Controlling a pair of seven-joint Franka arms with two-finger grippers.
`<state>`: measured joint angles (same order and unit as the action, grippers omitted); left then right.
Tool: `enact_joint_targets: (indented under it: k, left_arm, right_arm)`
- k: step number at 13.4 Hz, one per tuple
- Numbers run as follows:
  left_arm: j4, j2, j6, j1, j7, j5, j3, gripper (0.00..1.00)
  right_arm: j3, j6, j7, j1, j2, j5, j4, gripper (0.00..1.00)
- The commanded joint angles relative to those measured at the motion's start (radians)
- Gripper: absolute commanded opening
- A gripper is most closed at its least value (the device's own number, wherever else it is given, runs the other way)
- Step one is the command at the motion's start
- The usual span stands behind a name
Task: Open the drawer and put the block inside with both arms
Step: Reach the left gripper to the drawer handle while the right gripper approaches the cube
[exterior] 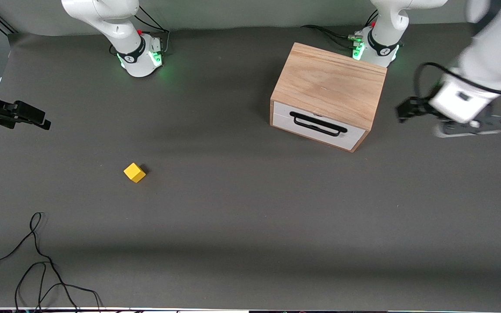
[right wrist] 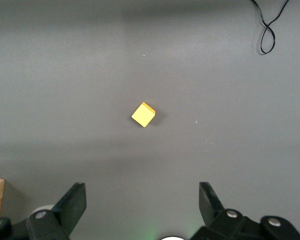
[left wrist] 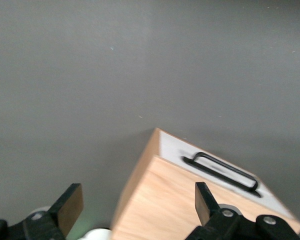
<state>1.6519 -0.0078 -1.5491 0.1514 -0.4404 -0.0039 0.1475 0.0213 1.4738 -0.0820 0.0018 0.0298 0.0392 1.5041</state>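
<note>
Toward the right arm's end of the table, my right gripper hangs in the air over bare mat, its fingers spread wide apart and holding nothing, as the right wrist view shows. I judge it waits there on purpose: the block cannot go anywhere until the drawer is out, so this hand stays clear of the work.

Next along lies the yellow block, alone on the grey table, turned corner-on to the front camera and nearer to that camera than the cabinet. It is well apart from both hands. Nothing stands around it, so a straight descent with open fingers should reach it.

Loose black cables trail near the front edge, nearer the camera than the block and well apart from it; I doubt they interfere.

Further along, toward the left arm's end, sits the oak cabinet, angled on the mat. Its drawer is fully shut, white front flush, the black wire handle untouched.

My left gripper hovers beside the cabinet, over the mat at that end. Its fingers are apart and empty, seen in the left wrist view looking over the cabinet's top. I judge it must swing round to the drawer's front, since the cabinet's corner lies between it and the handle.
</note>
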Motion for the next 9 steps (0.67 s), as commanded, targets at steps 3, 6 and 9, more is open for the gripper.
enact_joint_targets:
  k: [3, 6, 9]
  left_arm:
    - [-0.076, 0.074, 0.004, 0.098, -0.467, 0.001, 0.115, 1.0]
    - [-0.119, 0.126, 0.003, 0.138, -0.783, 0.001, 0.184, 1.0]
    - [-0.116, 0.152, 0.006, 0.195, -1.021, 0.002, 0.196, 1.0]
  right_arm:
    - [0.005, -0.007, 0.015, 0.01, 0.005, 0.001, -0.007, 1.0]
    - [0.005, -0.001, 0.117, 0.01, 0.006, 0.001, 0.016, 1.0]
    - [0.011, 0.026, 0.187, 0.009, 0.009, 0.002, 0.077, 1.0]
